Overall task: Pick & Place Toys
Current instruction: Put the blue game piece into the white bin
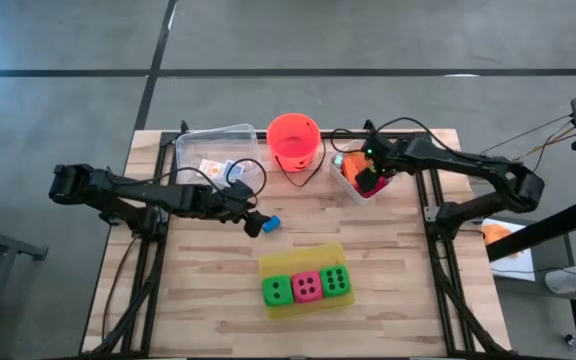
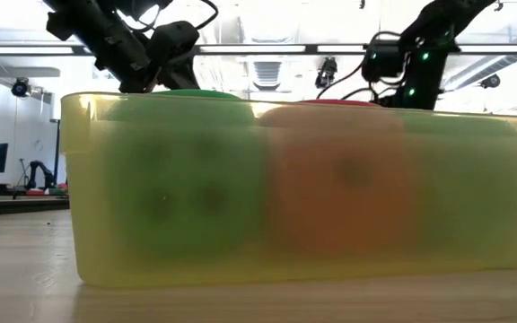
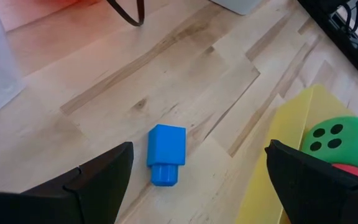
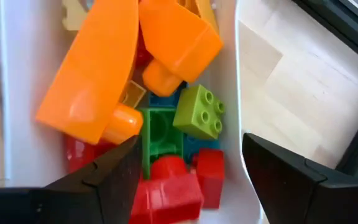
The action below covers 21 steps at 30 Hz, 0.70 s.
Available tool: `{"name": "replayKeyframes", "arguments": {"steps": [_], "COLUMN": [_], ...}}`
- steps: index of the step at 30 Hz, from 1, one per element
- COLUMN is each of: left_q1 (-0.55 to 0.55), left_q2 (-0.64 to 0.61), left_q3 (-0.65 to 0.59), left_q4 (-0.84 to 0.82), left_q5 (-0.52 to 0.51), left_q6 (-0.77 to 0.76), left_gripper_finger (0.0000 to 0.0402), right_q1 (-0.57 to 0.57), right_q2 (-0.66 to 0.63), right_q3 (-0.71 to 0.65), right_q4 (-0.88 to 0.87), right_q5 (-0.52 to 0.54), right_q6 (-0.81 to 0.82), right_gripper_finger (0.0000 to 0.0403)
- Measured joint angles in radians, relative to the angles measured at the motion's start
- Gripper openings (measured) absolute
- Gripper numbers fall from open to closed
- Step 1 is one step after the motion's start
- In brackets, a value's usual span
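Yellow plastic fills the low view: the flat tray (image 1: 303,262) sits nearest the table's front edge with two green dice (image 1: 277,291) and a pink die (image 1: 306,286) lined up inside it, so that part of the sorting looks done. Just beyond, the left gripper (image 1: 255,222) hovers low over the wood with its fingers spread wide and nothing between them — a single blue brick (image 3: 166,154) lies on the bare table directly ahead of the fingertips, apart from both, and looks like the next thing to pick up. Past that gripper, the clear bin (image 1: 218,150) holds two small cards (image 1: 214,167), and the orange-red bucket (image 1: 293,140) stands beside it. Farthest along, the right gripper (image 1: 372,172) hangs over the white bin (image 4: 246,112) with its fingers apart and empty; below them lie orange, red and green bricks (image 4: 166,118) in a heap — apparently already placed. As far as the views show, only the blue brick remains loose.
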Motion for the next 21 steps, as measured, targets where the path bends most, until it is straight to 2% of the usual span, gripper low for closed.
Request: {"name": "replayKeyframes", "arguments": {"steps": [4, 9, 16, 21], "left_q1": [0.000, 0.001, 0.001, 0.003], "left_q2": [0.000, 0.015, 0.111, 0.186], "left_q3": [0.000, 0.000, 0.007, 0.047], "left_q4": [-0.015, -0.059, -0.071, -0.068], "left_q5": [0.003, -0.004, 0.004, -0.016], "left_q6": [0.015, 0.024, 0.053, 0.108], "left_gripper_finger": [0.0355, 0.0355, 0.0355, 0.0355], "right_q1": [0.035, 0.126, 0.265, 0.328], "right_q2": [-0.052, -0.072, -0.056, -0.054], "right_q3": [0.000, 0.000, 0.000, 0.000], "right_q4": [-0.037, 0.003, 0.113, 0.164], "right_q5": [-0.001, -0.031, -0.031, 0.011], "right_q6": [0.031, 0.073, 0.079, 0.092], "right_gripper_finger": [0.0272, 0.0272, 0.0272, 0.0272]}}
